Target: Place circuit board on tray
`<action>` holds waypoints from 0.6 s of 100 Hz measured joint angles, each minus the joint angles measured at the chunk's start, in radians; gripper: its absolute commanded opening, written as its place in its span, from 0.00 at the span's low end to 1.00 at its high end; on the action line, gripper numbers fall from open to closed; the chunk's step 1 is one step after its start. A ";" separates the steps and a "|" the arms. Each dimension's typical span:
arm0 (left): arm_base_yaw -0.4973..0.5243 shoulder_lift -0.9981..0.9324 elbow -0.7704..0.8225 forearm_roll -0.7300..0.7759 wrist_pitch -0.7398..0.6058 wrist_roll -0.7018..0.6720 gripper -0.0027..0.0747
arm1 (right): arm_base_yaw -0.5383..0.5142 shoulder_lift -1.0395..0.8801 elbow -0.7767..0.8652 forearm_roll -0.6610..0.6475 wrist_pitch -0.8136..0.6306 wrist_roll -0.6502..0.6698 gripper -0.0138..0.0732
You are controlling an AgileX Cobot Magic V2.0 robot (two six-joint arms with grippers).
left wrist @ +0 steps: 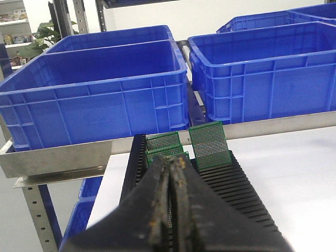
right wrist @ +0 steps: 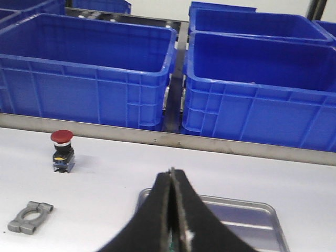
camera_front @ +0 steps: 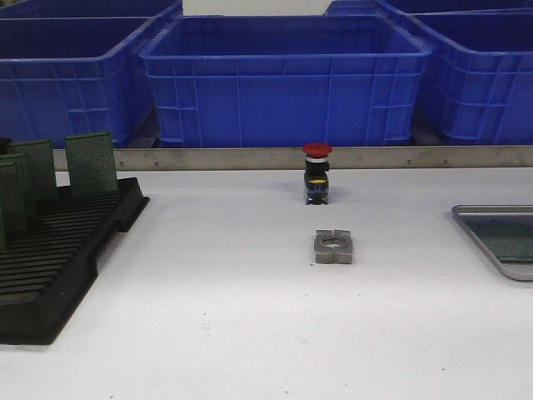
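Both grippers are clenched on nothing: left gripper [left wrist: 170, 160] over rack [camera_front: 58, 250], right gripper [right wrist: 171, 171] over tray [camera_front: 491, 213]. One circuit board [camera_front: 510, 238] lies flat in the tray and others stand racked, so I can't tell mid-batch from finished.

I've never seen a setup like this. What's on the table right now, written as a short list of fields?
rack: black slotted rack, far left
boards: green circuit boards upright in rack
tray: metal tray, far right, green board lying in it
middle: red-capped push button; grey metal clamp nearer
left gripper: shut
right gripper: shut
behind: blue plastic bins
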 measured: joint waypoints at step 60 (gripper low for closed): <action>0.000 0.000 0.000 0.000 -0.001 0.000 0.01 | 0.033 -0.237 0.205 -0.458 -0.069 0.453 0.08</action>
